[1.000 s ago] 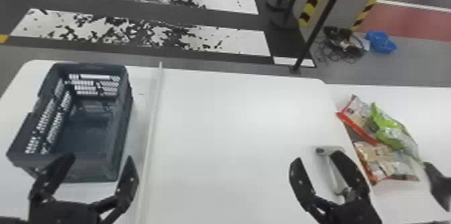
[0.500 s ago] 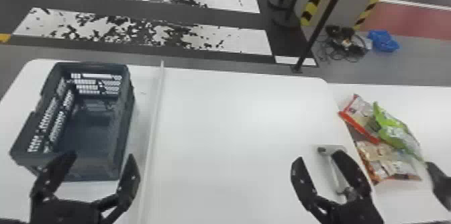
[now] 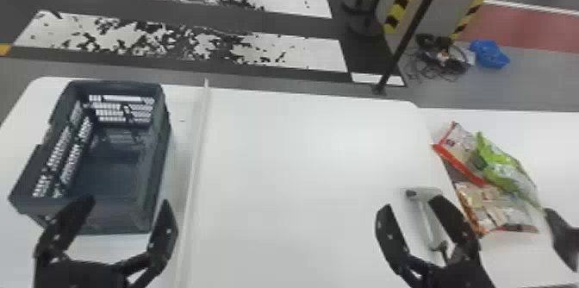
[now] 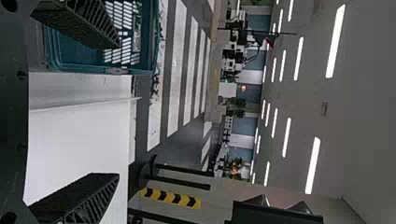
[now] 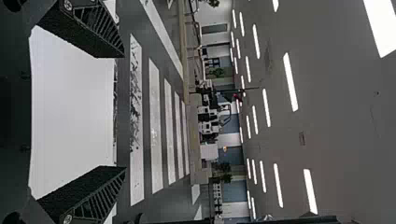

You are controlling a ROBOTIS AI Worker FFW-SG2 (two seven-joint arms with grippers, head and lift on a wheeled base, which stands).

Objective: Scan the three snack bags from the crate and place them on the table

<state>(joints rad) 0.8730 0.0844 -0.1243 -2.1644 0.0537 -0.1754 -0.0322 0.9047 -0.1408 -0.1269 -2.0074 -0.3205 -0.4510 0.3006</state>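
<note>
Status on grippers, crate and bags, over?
Left gripper, right gripper open, empty. Crate empty; three snack bags at far right. Scanner partly behind right gripper.

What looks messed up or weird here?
The white painted floor stripes behind the white table are blotched black, as if worn. Black cables lie tangled on the grey floor beyond it. Nothing looks spilled.

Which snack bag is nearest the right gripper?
The tan bag, closest to the robot; the red-edged bag and the green bag lie farther out.
</note>
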